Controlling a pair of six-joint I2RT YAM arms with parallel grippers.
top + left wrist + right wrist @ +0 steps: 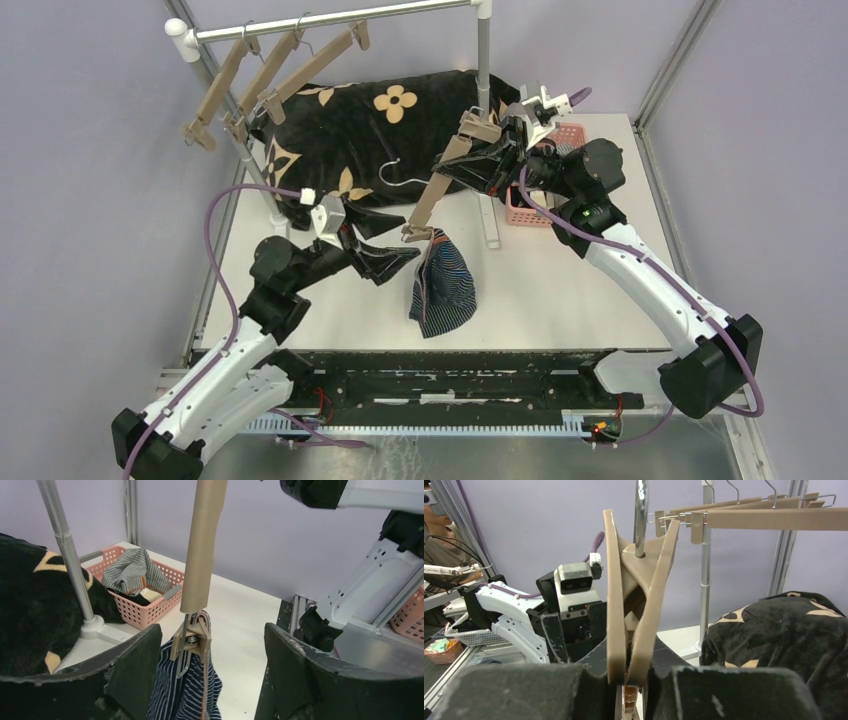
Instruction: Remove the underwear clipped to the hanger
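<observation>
Navy striped cloth brief [445, 290] is hanging from the spring clip [419, 233] at the low end of a tan wooden hanger [432, 195], its lower part dangling free above the white table [560, 290]. The right gripper [458, 166] is holding that hanger steeply tilted above the table, in front of a big black cloth with tan flowers [340, 125]. The left gripper [388, 246] is sitting just beside the clip, on its left side.

The left wrist camera is showing what the overhead view is not. The left gripper's two black fingers [135, 670] are standing spread wide, one on each side of the clip and the top of the brief, with a gap between each finger and the clip. That camera is also taking in a pink plastic basket [150, 611] near the foot of a metal rack post [65, 550], with a grey-white striped brief [131, 570] lying in it. Overhead, the right arm is hiding most of this basket.

The right wrist camera is showing its own fingers [549, 690] pressing together on the hanger's wooden body, below the metal hook [640, 515]. Behind, more tan hangers [764, 517] are hanging from the rack's rail. The navy striped cloth brief is falling outside this view.
</observation>
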